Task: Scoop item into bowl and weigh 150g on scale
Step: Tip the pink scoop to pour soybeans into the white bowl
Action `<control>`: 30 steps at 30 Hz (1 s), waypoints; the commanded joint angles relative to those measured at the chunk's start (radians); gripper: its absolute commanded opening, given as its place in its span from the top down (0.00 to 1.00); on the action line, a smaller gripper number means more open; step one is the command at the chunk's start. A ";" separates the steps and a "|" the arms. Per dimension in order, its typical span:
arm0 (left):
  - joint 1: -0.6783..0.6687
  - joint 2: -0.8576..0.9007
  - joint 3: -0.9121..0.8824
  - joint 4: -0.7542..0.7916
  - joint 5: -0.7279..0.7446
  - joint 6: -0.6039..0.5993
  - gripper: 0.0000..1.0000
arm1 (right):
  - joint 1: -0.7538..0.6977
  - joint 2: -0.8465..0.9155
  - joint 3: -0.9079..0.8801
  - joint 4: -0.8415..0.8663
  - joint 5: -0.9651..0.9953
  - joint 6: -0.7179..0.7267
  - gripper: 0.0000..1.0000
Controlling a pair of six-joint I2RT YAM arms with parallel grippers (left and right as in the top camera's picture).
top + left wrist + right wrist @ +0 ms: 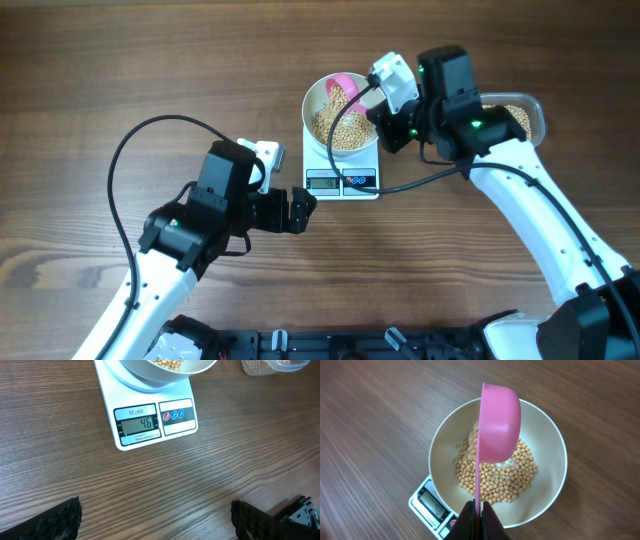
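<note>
Beans (495, 477) falling into bowl (550, 445) below right jaws, clamped on pink scoop (500, 420); left jaws wide, empty. Risk: hasty tip overshoots scale (150, 422) target.

Overhead cam looks straight down on the dark wood-grain table (100, 60) from well up, so the whole work area fits. Left wrist cam sits well above the tabletop, looking down at the small white square digital scale (150, 415). Right wrist cam hangs close above the round plain white bowl (550, 455), looking down past a pink plastic scoop (497, 420). All three catch scale and bowl.
</note>
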 commanded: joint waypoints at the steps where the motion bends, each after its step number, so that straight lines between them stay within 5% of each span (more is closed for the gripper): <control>1: 0.006 0.002 0.010 0.003 0.009 0.021 0.00 | 0.043 -0.019 0.014 0.005 0.159 -0.057 0.96; 18: 0.006 0.002 0.010 0.003 0.009 0.021 0.00 | 0.127 -0.143 0.014 -0.002 0.397 -0.188 0.96; 30: 0.006 0.002 0.010 0.003 0.009 0.021 0.00 | 0.167 -0.127 0.009 -0.027 0.361 -0.081 0.96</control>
